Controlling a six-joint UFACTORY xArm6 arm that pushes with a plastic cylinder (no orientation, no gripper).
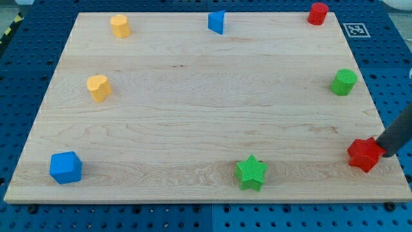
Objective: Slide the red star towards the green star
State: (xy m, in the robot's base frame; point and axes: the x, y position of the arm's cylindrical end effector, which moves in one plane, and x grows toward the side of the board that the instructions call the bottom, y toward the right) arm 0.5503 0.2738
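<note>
The red star point(364, 154) lies near the board's bottom right corner. The green star point(251, 173) lies at the view's bottom, right of centre, well to the left of the red star. My tip point(384, 153) comes in from the view's right edge and touches the red star's right side.
The wooden board point(206, 109) also holds a green cylinder point(344, 82) at the right, a red cylinder point(317, 13) at the top right, a blue wedge-shaped block point(217, 22) at the top, two yellow blocks point(120, 26) point(98, 87) at the left, and a blue cube point(65, 167) at the bottom left.
</note>
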